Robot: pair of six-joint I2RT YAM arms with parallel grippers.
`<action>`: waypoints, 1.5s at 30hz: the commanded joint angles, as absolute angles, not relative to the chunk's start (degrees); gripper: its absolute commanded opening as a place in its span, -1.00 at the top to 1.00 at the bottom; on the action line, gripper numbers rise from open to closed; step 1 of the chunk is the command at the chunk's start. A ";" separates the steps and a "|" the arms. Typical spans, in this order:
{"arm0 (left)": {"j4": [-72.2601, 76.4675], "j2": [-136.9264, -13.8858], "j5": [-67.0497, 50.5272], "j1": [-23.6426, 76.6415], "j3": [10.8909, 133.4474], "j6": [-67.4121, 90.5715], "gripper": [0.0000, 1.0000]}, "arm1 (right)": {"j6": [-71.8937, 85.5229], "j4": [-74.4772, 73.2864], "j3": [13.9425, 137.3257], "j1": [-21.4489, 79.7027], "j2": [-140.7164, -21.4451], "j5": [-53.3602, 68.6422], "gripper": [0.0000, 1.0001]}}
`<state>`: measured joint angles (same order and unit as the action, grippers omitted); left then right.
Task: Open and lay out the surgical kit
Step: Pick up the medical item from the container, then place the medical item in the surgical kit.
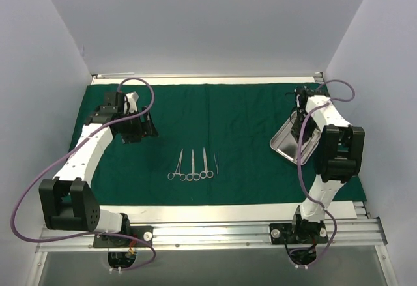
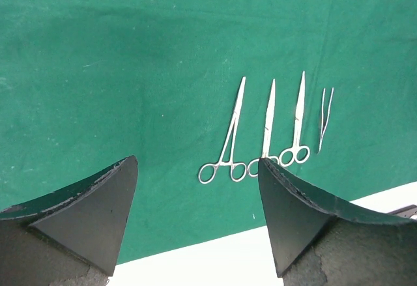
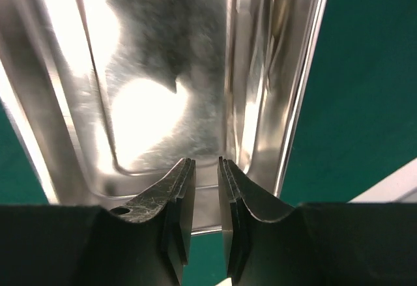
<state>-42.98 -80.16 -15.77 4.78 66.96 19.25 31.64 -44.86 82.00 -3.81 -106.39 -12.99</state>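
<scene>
The dark green cloth wrap (image 1: 228, 116) lies spread flat over the table. Three silver ring-handled instruments (image 1: 192, 166) and thin tweezers (image 1: 216, 163) lie side by side at its near middle; they also show in the left wrist view (image 2: 267, 129). My left gripper (image 1: 140, 129) (image 2: 197, 160) is open wide and empty, above the cloth to their left. The shiny steel tray (image 1: 287, 148) sits askew on the cloth at the right. My right gripper (image 1: 301, 113) (image 3: 206, 160) is over the tray's (image 3: 163, 71) inside, near one wall, jaws a narrow slit apart with nothing between them.
A white table strip (image 1: 195, 213) runs along the cloth's near edge, with the metal rail (image 1: 215, 234) and arm bases below. White walls enclose the table at the back and sides. Purple cables (image 1: 300, 169) loop off both arms.
</scene>
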 commanded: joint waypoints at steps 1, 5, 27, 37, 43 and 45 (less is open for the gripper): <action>-41.31 -81.47 -17.31 4.66 69.08 19.16 -0.66 | 33.40 -47.02 78.49 -4.83 -103.36 -13.71 0.56; -41.48 -82.26 -18.46 4.66 69.61 19.16 -0.60 | 32.43 -44.83 75.24 -6.24 -103.27 -12.48 0.48; -43.94 -82.53 -17.57 4.57 72.24 19.86 -0.48 | 30.24 -39.98 75.46 -9.14 -104.34 -7.64 1.00; -29.32 -85.69 -37.15 5.09 73.31 31.27 -0.46 | 21.55 -45.72 91.68 -0.89 -96.16 12.52 1.00; -6.72 -86.75 -48.07 9.05 70.05 48.15 -0.58 | 13.80 -37.20 86.23 15.18 -89.83 32.41 1.00; -5.36 -87.71 -48.60 11.15 71.27 50.26 -0.60 | 13.36 -35.08 84.56 19.83 -88.52 35.84 1.00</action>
<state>-18.72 -87.33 -42.06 8.78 70.15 41.87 17.61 -37.43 86.94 14.74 -91.68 23.94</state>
